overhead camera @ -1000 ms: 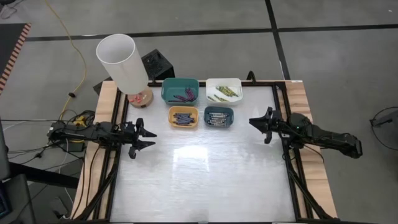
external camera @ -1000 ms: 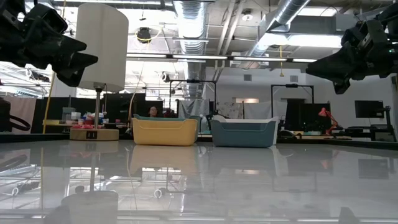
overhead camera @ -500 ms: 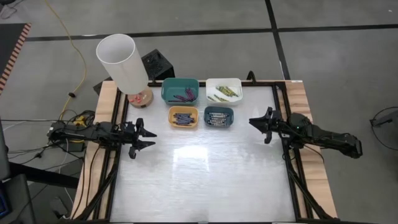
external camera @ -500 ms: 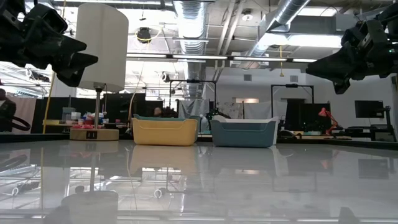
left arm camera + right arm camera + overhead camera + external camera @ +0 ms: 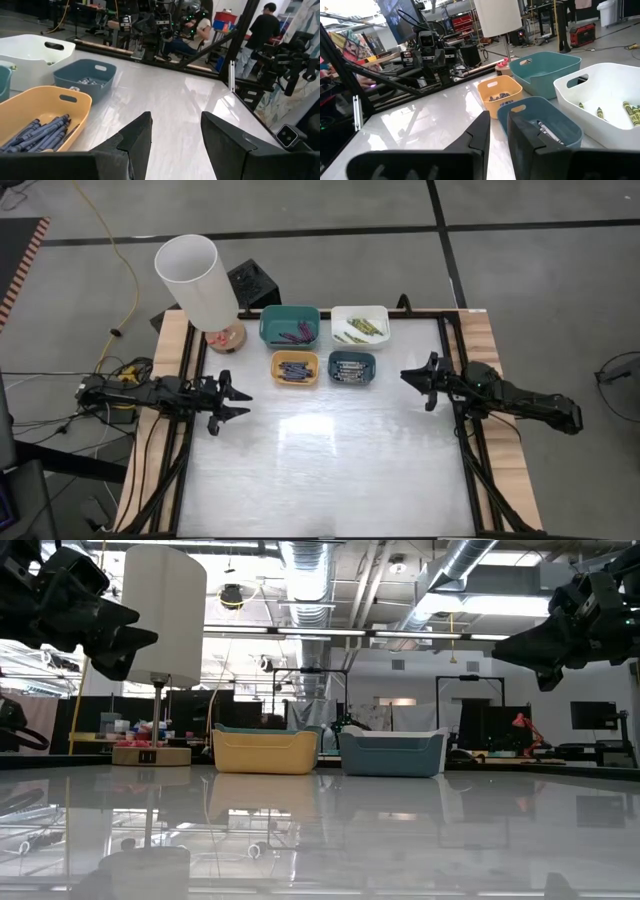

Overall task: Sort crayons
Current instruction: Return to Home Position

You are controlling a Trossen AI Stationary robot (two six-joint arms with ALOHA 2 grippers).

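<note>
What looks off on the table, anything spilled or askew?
Nothing stands out. The teal bin, white bin, yellow bin and blue bin sit upright and squared up, crayons inside. Left gripper and right gripper hang open, well clear of them.

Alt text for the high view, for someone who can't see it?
From above, four small bins hold sorted crayons at the table's far edge: a teal bin and white bin behind, a yellow bin and blue bin in front. The left gripper and right gripper hang open and empty at either side, and a white-shaded lamp stands at the far left corner.
</note>
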